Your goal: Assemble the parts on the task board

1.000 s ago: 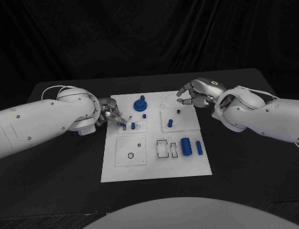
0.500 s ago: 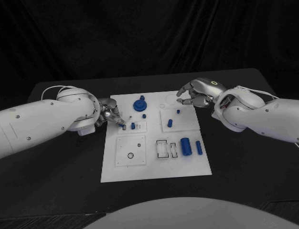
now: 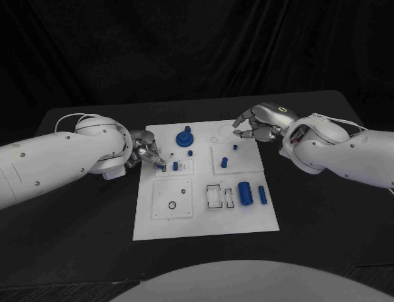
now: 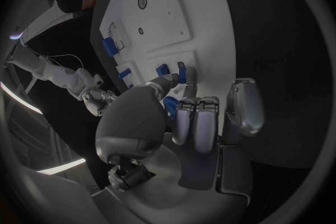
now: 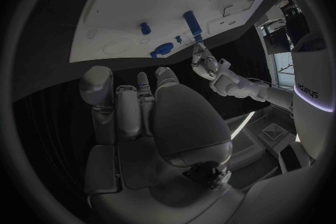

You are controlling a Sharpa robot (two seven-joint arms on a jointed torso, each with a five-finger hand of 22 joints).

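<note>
Board: the white task board (image 3: pixel 206 217) lies in the middle of the black table (image 3: pixel 79 233), its near edge toward the robot.
Near row: a dark ring (image 3: pixel 172 204) sits on the near-left panel; to its right a large blue cylinder (image 3: pixel 245 193) lies beside a slimmer blue bar (image 3: pixel 262 195), next to rectangular cut-outs.
Middle row: a small blue peg (image 3: pixel 175 166) stands on the left panel; a blue pin (image 3: pixel 224 162) stands on the right panel, with a smaller blue stub (image 3: pixel 235 147) beyond it.
Far row: a round blue knob (image 3: pixel 185 138) stands near the far edge of the board.
Left hand: the left hand (image 3: pixel 148 153) hangs over the board's left edge, fingers curled toward the peg panel; a blue piece (image 4: pixel 170 106) shows by its fingertips, but whether it is held I cannot tell.
Right hand: the right hand (image 3: pixel 258 124) hovers over the board's far-right corner, fingers curled in, holding nothing.
</note>
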